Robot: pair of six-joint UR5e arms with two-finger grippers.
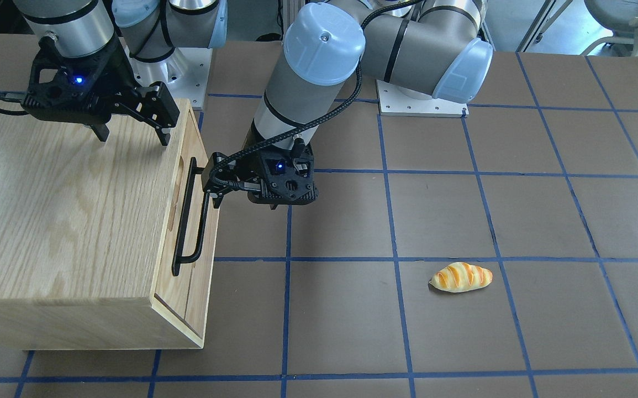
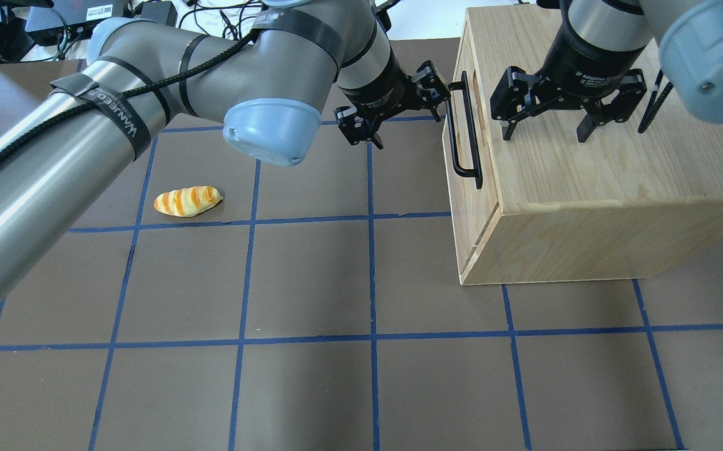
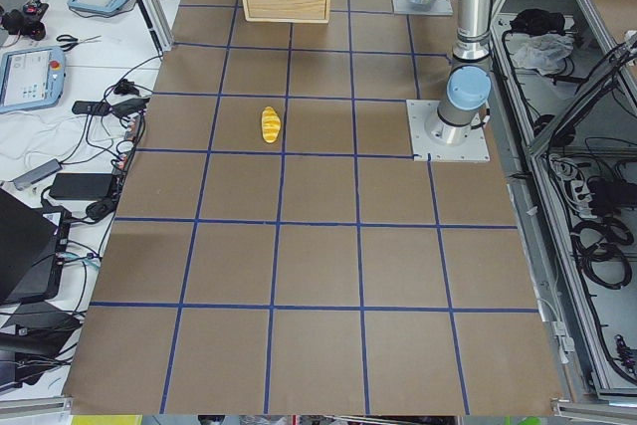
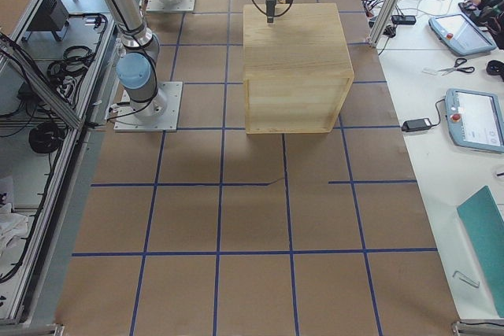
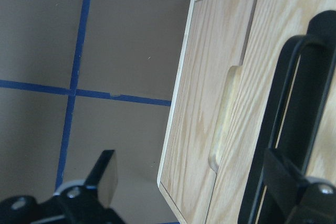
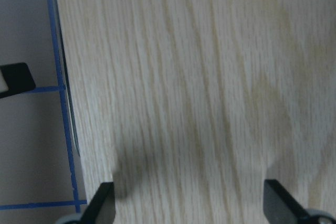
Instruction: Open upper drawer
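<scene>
The upper drawer [image 1: 182, 166] is the light oak front at the top of the wooden cabinet [image 2: 586, 181]. It has a long black bar handle [image 1: 190, 221] and an oval slot [image 2: 466, 88], and it looks flush with the cabinet. My left gripper [image 1: 212, 185] is open at the handle's far end. In the left wrist view one finger [image 5: 286, 182] overlaps the bar [image 5: 294, 93], and the other finger [image 5: 105, 174] is off to the side. My right gripper [image 2: 546, 128] is open and empty just above the cabinet top [image 6: 199, 77].
A toy bread roll [image 1: 460, 277] lies on the brown table, well away from the cabinet, and also shows in the overhead view [image 2: 187, 201]. Blue tape lines grid the table [image 2: 367, 388]. The left arm's bulk [image 2: 148, 113] stretches across the table's left half.
</scene>
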